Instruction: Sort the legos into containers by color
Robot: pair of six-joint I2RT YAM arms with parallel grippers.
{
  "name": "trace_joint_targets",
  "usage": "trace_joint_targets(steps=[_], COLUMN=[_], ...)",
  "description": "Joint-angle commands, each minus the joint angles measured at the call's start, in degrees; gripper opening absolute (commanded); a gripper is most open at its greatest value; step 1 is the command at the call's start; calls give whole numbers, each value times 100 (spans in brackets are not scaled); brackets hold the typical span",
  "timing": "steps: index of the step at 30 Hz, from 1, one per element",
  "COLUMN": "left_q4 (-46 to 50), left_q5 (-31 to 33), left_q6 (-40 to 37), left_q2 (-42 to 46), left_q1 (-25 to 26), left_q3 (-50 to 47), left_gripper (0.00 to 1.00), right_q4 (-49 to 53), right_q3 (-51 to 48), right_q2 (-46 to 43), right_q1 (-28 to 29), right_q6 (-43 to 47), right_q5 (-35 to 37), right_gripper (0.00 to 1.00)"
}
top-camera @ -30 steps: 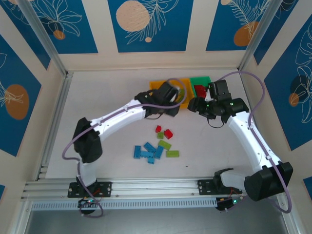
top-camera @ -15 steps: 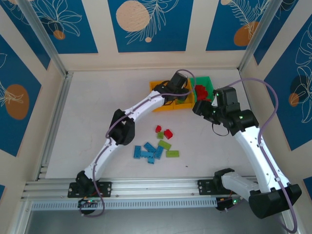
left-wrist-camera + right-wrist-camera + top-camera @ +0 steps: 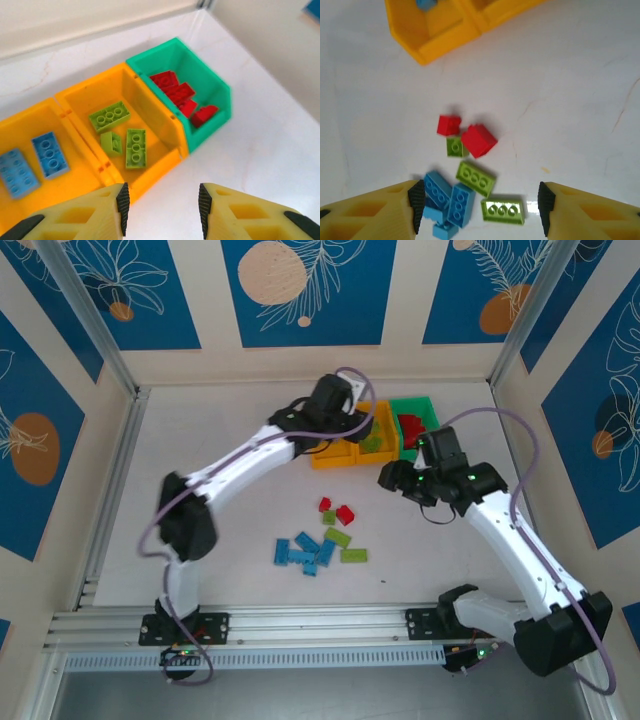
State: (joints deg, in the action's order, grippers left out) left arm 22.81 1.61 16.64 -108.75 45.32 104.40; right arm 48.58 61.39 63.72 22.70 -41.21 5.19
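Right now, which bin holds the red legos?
The green bin at the row's right end; the two orange-yellow bins hold lime green bricks and light blue bricks.

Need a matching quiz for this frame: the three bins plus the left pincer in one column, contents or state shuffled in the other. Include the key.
Column 1
1. green bin
2. middle orange bin
3. end orange bin
4. left pincer

Column 2
A. blue bricks inside
B. open, holding nothing
C. red bricks inside
D. lime bricks inside

Pairs: 1-C; 2-D; 3-A; 4-B
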Motion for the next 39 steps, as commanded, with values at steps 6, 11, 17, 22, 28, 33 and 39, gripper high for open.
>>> trace_joint_targets(steps=[6, 11, 17, 22, 28, 33, 39], left_q4=[56, 829, 1061, 933, 933, 956, 1343], left_q5=[-155, -311, -97, -75, -162, -393, -957], left_q6=[-1253, -1892, -1970, -2007, -2094, -2273, -3073], left_q2=[3372, 4699, 5235, 5137, 5043, 5064, 5049], left_q1=[82, 82, 88, 82, 85, 82, 82], left_q3=[-3034, -4060, -4374, -4352, -4299, -4411, -4686], left_gripper=[45, 54, 57, 58, 61, 67, 82], right_q4=[-280, -321, -326, -34, 4, -130, -116], right_q3=[6, 529, 1185, 1501, 1509, 1620, 1980], right_q2=[1312, 2713, 3760, 4220, 4506, 4761, 5215], right_q1=[1593, 1853, 1980, 2002, 2036, 2037, 2037], right_q6=[-694, -985, -827, -792, -839, -767, -647], right_q5=[-368, -504, -384, 145, 345, 482, 550], right_gripper=[64, 52, 41, 50, 57, 56, 53])
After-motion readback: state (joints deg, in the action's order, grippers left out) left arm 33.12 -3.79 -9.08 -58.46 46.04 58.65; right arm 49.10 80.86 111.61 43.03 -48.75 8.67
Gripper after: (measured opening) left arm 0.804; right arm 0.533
